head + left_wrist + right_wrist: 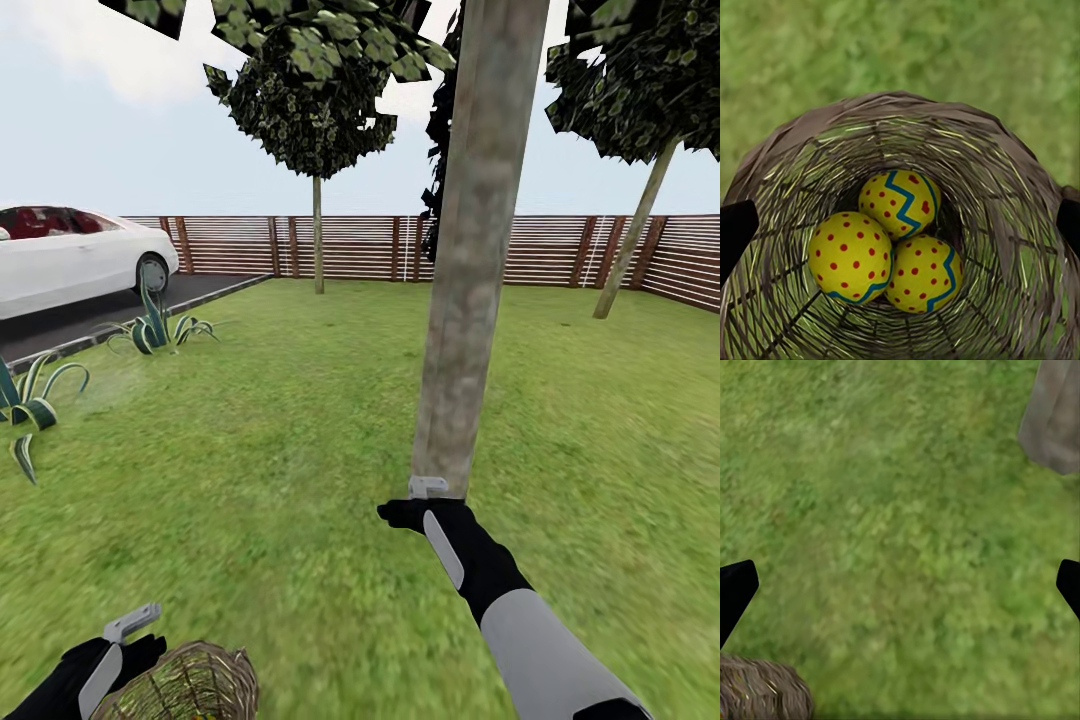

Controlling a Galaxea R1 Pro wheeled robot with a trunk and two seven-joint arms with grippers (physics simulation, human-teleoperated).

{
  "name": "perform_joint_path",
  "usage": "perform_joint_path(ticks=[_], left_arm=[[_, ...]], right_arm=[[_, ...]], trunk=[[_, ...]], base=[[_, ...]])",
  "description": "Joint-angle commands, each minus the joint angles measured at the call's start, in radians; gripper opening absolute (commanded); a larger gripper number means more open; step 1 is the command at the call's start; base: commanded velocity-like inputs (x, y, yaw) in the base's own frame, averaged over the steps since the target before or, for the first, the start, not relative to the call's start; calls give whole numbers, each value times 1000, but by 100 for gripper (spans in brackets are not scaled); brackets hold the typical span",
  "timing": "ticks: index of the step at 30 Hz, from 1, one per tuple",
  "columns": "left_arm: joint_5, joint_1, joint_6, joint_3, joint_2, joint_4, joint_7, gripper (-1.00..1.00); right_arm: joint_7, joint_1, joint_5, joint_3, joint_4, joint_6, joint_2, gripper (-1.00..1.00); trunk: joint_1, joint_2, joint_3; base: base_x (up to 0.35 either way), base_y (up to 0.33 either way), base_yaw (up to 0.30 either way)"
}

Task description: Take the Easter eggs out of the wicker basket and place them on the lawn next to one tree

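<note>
On the lawn (300, 430), close to the robot, sits the basket (190, 685), and the three eggs (886, 251) lie together at its bottom, touching one another. The left claw (900, 225) hangs right over the basket's open top, looking straight down at the eggs. Its two dark fingers (735, 229) are spread wide, one at each side of the rim, and nothing is between them. The eggs are well below the fingers, deep inside, and the claw is not touching them. From the head, the left claw (130, 640) shows just beside the basket's rim on the side toward the car. The right claw (415, 505) is stretched out ahead, near the foot of the tree (470, 250), which has a thick grey-brown trunk. That claw is open too, with its fingers (735, 589) far apart and only grass under them. The trunk (1054, 416) stands near it, and a bit of the basket (761, 690) shows at the edge of its camera. Far off are a wooden fence (350, 245), a white car (70, 255) on the dark driveway, and spiky plants (155, 325) along the lawn's edge.
</note>
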Motion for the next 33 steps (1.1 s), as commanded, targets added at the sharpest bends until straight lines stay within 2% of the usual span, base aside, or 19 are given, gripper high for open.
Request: perform_joint_path(ticks=[1, 10, 20, 23, 33], left_arm=[[11, 0, 6, 1, 0, -2, 6, 100], [12, 0, 5, 1, 1, -2, 6, 100], [12, 1, 4, 1, 1, -2, 5, 100], [12, 1, 4, 1, 1, -2, 5, 100], [12, 1, 4, 1, 1, -2, 5, 100]], right_arm=[[-6, -1, -8, 2, -1, 4, 0, 100], [-6, -1, -8, 2, -1, 4, 0, 100], [-6, -1, -8, 1, -1, 4, -3, 100], [-6, -1, -8, 1, -1, 4, -3, 100], [-6, -1, -9, 1, -1, 4, -4, 100]], trunk=[[0, -1, -1], [0, -1, -1], [38, -71, -32], [38, -71, -32], [77, -141, -64]], base=[[0, 0, 0], [0, 0, 0], [0, 0, 0], [0, 0, 0], [0, 0, 0]])
